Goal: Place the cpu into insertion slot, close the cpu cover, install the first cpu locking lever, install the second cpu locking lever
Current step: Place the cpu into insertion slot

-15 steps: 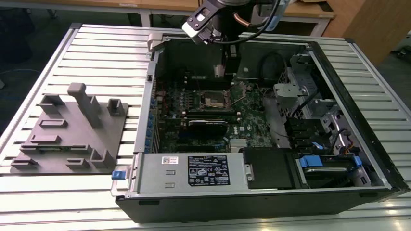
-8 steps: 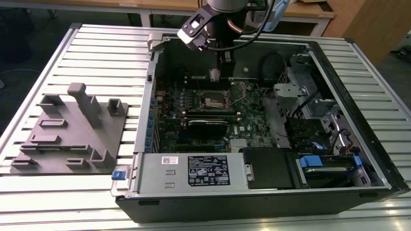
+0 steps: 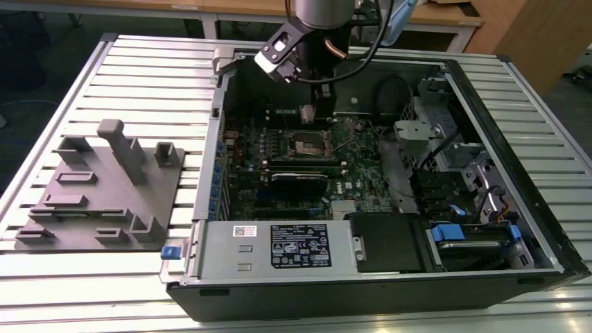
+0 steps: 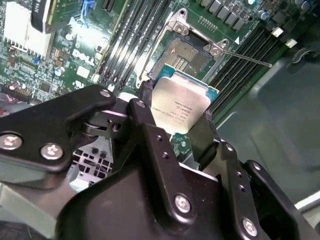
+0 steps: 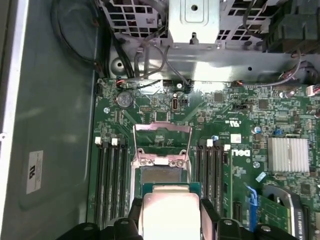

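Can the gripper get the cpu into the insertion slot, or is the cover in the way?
Probably yes. The gripper, shut on the cpu, hovers near the insertion slot; the cpu cover is flipped open, and nothing lies over it.

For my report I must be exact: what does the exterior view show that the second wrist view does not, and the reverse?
Exterior view: the grey plastic fixture plate with upright pegs, on the slatted metal table. Second wrist view: the pale silver-grey square cpu clamped between the black fingers. Both: the square silvery-rimmed insertion slot, uncovered.
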Tool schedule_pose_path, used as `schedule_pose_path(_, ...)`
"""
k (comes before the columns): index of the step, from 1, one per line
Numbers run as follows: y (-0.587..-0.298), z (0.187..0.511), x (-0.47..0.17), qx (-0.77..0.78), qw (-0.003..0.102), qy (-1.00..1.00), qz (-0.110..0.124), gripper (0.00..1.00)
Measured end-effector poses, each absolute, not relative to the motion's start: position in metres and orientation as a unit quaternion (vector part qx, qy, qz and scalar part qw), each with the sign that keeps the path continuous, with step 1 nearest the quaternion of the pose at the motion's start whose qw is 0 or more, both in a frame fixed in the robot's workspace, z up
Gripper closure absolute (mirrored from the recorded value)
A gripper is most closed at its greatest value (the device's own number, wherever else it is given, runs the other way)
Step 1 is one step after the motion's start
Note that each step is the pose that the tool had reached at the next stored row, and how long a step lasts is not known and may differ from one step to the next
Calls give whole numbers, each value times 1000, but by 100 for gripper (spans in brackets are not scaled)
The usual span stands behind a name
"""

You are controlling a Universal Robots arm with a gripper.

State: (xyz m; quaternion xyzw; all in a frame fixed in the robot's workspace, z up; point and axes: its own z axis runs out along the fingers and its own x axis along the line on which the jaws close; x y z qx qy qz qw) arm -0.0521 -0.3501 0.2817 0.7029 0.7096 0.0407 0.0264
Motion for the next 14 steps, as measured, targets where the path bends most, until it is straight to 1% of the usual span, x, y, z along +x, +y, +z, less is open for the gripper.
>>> schedule_pose_path(14,-346,256,-52,711,27,701,40,46)
